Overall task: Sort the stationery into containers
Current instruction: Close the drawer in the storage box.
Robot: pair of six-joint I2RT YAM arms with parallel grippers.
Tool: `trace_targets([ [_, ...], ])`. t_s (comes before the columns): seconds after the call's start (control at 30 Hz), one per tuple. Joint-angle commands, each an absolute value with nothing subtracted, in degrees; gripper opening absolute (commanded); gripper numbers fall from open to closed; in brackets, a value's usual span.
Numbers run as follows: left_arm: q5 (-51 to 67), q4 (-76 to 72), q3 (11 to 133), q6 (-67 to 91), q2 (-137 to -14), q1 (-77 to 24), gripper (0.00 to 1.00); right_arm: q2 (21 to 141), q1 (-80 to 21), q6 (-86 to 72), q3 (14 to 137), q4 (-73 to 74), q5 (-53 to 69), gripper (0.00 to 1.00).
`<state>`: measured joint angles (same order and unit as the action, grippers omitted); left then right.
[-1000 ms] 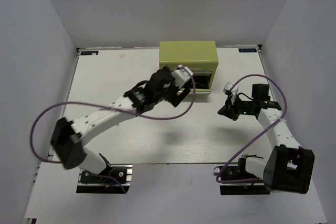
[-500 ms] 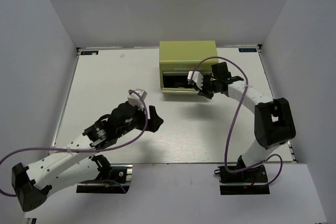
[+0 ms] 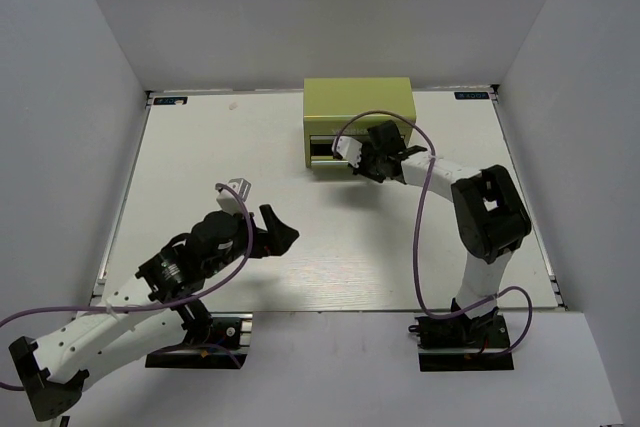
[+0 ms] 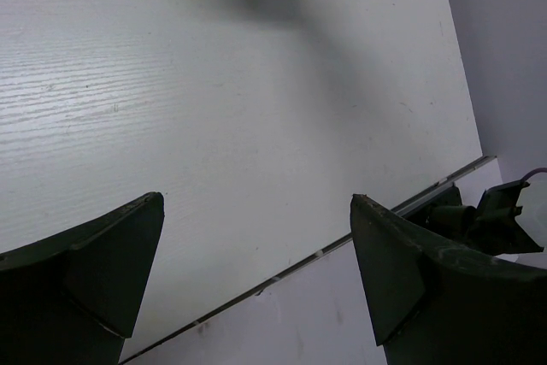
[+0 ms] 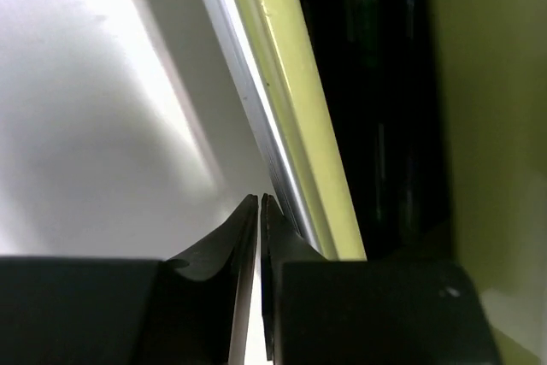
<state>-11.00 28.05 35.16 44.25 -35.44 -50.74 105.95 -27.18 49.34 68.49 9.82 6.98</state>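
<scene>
The olive-green tool chest stands at the back middle of the table. Its lower drawer stands a little way out. My right gripper is shut and empty, its tips against the drawer's front. In the right wrist view the shut fingertips touch the silver strip along the green drawer front, and the dark drawer inside shows beyond it. My left gripper is open and empty above bare table, well in front of the chest; its fingers frame only table. No markers or pens are in view.
The white tabletop is enclosed by white walls at the left, back and right. Purple cables loop from both arms. The table's near edge strip and the right arm's base show in the left wrist view.
My left arm has drawn back from the chest toward the near left, its gripper open. My right arm has swung to the chest's front, and the drawer stands less far out.
</scene>
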Motion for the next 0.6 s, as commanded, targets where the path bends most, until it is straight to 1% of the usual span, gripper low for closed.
trace_targets([
  [0.0,-11.87,28.74,34.72,45.79,-35.6,-50.71,1.0,106.52,-28.12,48.25,71.46,-1.75,-4.09,0.11],
  [0.07,-11.87,28.13,34.72,45.79,-36.91,-50.71,1.0,107.14,-28.74,48.16,71.81,-4.65,-6.14,0.15],
  [0.13,-11.87,28.13,34.72,45.79,-36.91,-50.71,1.0,107.4,-28.92,48.86,71.89,-6.32,-9.04,0.15],
  [0.23,-11.34,28.12,34.72,45.79,-37.53,-50.71,1.0,107.66,-28.92,49.13,72.16,-8.43,-11.85,0.18],
  [0.27,-11.34,28.12,34.72,45.79,-37.53,-50.71,1.0,107.67,-28.92,49.3,72.25,-8.44,-12.21,0.19],
  [0.4,-11.34,27.51,34.19,45.79,-37.01,-50.71,1.0,105.83,-29.09,49.13,71.64,-7.82,-11.69,0.19],
  [0.43,-11.34,26.99,34.19,45.79,-37.0,-50.71,1.0,105.21,-29.09,48.87,71.2,-5.12,-11.17,0.19],
  [0.47,-11.34,26.98,34.19,45.79,-37.0,-50.71,1.0,103.73,-28.66,48.17,71.19,-3.01,-4.9,0.19],
  [0.5,-11.34,26.46,34.19,46.31,-37.0,-50.71,1.0,101.45,-28.65,47.82,71.28,2.49,-1.88,0.22],
  [0.57,-11.34,26.46,34.19,46.32,-37.0,-50.71,1.0,97.5,-28.65,46.41,70.67,10.6,9.7,0.28],
])
